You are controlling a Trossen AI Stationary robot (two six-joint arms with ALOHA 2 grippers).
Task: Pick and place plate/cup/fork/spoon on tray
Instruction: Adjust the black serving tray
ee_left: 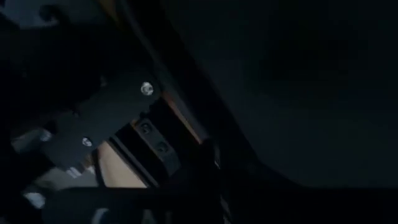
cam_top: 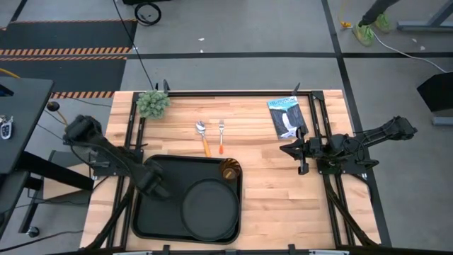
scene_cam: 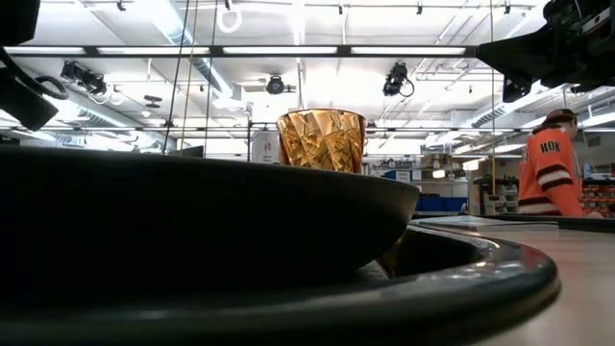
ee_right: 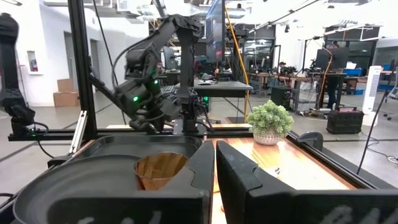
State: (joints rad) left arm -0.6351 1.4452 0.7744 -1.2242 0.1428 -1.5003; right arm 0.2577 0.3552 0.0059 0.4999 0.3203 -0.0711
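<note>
- The plate (cam_top: 210, 201) and the cup (cam_top: 230, 171) are already seen lying inside the tray (cam_top: 151, 219); the fork (cam_top: 221, 137) and the spoon (cam_top: 204, 137) lie side by side on the bare wood beyond the tray's far rim, so the step in hand is judged to be fetching one of these two.
- The left gripper (cam_top: 160, 190) is set low over the tray's left part, with the plate just to its right and the cup farther right; whether its fingers are parted or holding anything cannot be told, since the left wrist view is almost wholly dark.
- The right gripper (cam_top: 287, 149) hovers over the table, well to the right of the cutlery and clear of the tray; its fingers (ee_right: 239, 180) are seen drawn almost together, only a thin slit between them, with nothing gripped.
- For a clean pick, the fingers would have to be opened first and closed across a plastic handle rather than the thin metal end.
- As fork and spoon lie near each other, the approach is best made from above on the outer piece, so the neighbour is not pushed.
- The piece is best put down in the tray's free area to the left of the plate, away from the cup.
</note>
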